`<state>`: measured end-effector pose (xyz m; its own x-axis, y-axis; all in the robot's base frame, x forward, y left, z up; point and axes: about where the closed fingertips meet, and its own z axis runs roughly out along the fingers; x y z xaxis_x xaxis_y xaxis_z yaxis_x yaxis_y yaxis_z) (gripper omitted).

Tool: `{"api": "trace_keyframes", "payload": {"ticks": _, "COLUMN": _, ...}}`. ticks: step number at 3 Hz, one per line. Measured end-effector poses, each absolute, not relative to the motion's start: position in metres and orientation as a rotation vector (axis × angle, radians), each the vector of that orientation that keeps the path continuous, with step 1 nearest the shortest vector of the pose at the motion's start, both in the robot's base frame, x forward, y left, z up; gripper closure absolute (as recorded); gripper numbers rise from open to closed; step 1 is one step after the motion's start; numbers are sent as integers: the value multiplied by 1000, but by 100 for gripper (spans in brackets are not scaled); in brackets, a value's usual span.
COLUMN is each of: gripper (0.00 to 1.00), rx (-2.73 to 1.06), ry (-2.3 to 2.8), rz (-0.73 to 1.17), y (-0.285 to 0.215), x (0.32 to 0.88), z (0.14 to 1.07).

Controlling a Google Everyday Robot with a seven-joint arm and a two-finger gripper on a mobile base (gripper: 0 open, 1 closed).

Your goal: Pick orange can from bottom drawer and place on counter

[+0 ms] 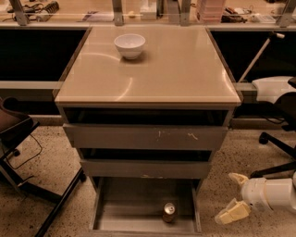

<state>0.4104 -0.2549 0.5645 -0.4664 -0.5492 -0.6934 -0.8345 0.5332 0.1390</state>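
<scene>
The orange can [169, 212] stands upright near the front right of the open bottom drawer [125, 210], silver lid up. The beige counter [152, 69] tops the grey cabinet above it. My gripper [233, 195] is low at the right, outside the drawer and to the right of the can, level with it. Its two pale fingers [233, 212] are spread apart and hold nothing. The white arm enters from the right edge.
A white bowl [129, 45] sits at the back left of the counter. A scratched drawer front [145, 137] juts out above the bottom drawer. A dark chair [14, 134] and its legs stand at left. An office chair base [277, 152] is at right. A cluttered desk [148, 11] runs behind.
</scene>
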Motion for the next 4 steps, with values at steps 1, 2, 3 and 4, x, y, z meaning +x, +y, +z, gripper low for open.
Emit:
{"api": "trace_keyframes", "payload": {"ticks": 1, "gripper": 0, "rx": -1116, "ry": 2183, "rz": 632, "y": -255, "x": 410, "z": 564}}
{"api": "trace_keyframes", "payload": {"ticks": 2, "gripper": 0, "rx": -1025, "ry": 2132, "rz": 729, "y": -222, "x": 412, "z": 530}}
{"api": "trace_keyframes", "payload": {"ticks": 3, "gripper": 0, "rx": -864, "ry": 2031, "rz": 841, "y": -152, "x": 449, "z": 489}}
{"api": "trace_keyframes", "payload": {"ticks": 4, "gripper": 0, "rx": -690, "ry": 1992, "rz": 911, "y": -111, "x": 485, "z": 446}}
